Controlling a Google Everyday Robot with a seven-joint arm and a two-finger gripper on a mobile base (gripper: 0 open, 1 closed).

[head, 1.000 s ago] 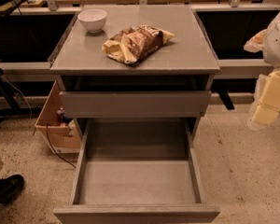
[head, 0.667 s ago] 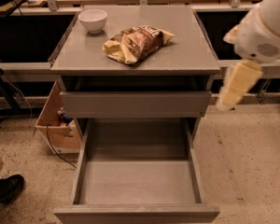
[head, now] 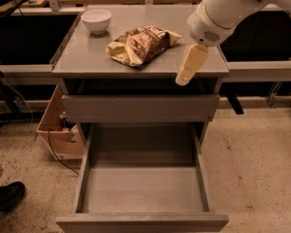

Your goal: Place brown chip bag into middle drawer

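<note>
Matt grey cabinet, crinkled foil, smooth plastic arm
The brown chip bag (head: 141,45) is crumpled foil with a faint sheen, lying on the cabinet top (head: 87,57), which is smooth grey with a dull gleam; the middle drawer (head: 143,191) looks flat, matt grey throughout; the white bowl (head: 96,21) is smooth and slightly glossy; the gripper (head: 186,72), cream and matt like plastic, hangs over the top's right front edge under the arm (head: 228,6) and its smooth white shell; the floor (head: 254,154) is rough and speckled; the box (head: 53,127) is plain brown cardboard
</note>
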